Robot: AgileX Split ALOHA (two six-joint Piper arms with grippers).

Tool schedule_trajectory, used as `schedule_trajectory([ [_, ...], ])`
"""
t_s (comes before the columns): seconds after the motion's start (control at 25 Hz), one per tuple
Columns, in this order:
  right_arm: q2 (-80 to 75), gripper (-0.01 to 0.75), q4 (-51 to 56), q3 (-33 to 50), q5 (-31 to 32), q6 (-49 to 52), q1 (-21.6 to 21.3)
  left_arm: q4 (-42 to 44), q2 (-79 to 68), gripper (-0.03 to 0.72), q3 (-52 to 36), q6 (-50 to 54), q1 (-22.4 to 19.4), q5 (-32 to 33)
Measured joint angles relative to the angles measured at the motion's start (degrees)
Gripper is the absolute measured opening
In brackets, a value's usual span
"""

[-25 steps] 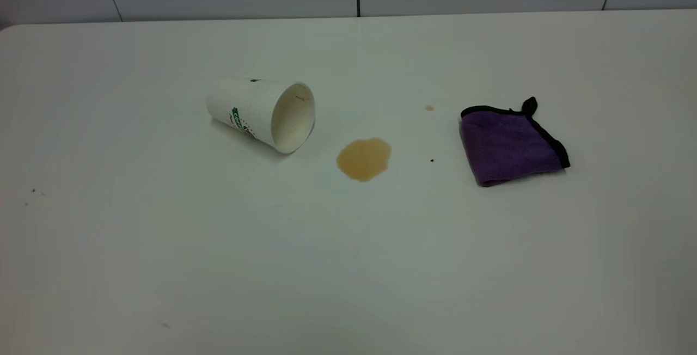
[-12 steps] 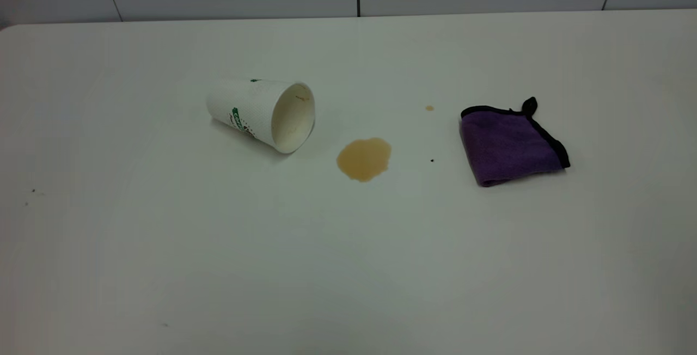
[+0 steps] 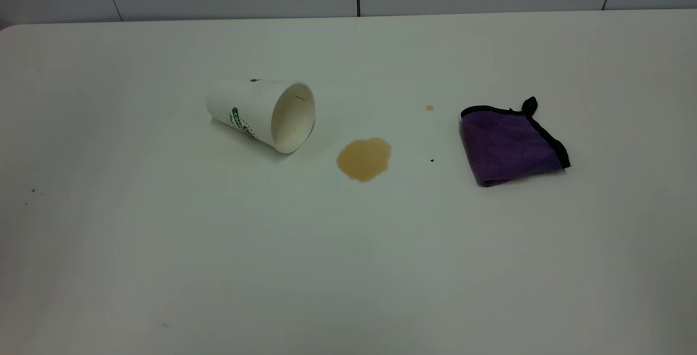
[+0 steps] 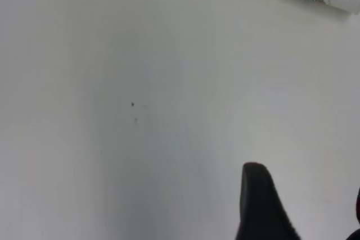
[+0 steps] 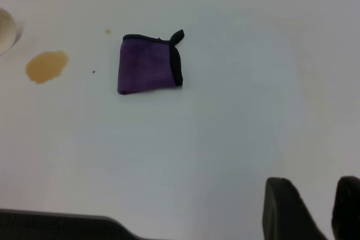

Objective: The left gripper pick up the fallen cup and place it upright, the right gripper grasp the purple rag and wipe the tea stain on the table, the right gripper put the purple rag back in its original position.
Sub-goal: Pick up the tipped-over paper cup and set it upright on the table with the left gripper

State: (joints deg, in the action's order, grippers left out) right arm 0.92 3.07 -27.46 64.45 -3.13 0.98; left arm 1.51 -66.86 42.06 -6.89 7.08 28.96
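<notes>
The paper cup (image 3: 261, 113) lies on its side at left centre of the white table (image 3: 348, 268), its mouth facing the tan stain (image 3: 364, 159); a folded, black-edged purple rag (image 3: 512, 142) sits right. Nothing on the table has moved. Left gripper (image 4: 306, 209) and right gripper (image 5: 312, 209) hover open, empty.

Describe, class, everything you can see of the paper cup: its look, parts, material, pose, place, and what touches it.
The paper cup is white with a dimpled wall and a green printed logo. It lies on its side on the white table, its open mouth turned toward the tea stain, which it does not touch. The inside looks cream and empty, with a small brown mark near the rim. Only the table touches it; no gripper is near.
</notes>
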Motion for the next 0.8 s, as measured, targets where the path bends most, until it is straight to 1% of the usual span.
schedule_trajectory([
  [0.2,0.00,0.241,0.00,0.00,0.00,0.00,0.00,2.35,-13.87,0.444,5.27,0.54,6.65,-3.16],
  [0.36,0.00,0.241,0.00,0.00,0.00,0.00,0.00,6.95,-25.12,0.444,10.69,4.15,12.00,-4.55],
  [0.52,0.00,0.241,0.00,0.00,0.00,0.00,0.00,15.35,-36.18,0.444,18.22,11.81,17.18,-4.66],
  [0.72,0.00,0.241,0.00,0.00,0.00,0.00,0.00,26.69,-48.16,0.444,29.49,26.00,22.16,-4.43],
  [0.8,0.00,0.241,0.00,0.00,0.00,0.00,0.00,30.39,-52.62,0.444,33.77,29.84,24.06,-3.80],
])
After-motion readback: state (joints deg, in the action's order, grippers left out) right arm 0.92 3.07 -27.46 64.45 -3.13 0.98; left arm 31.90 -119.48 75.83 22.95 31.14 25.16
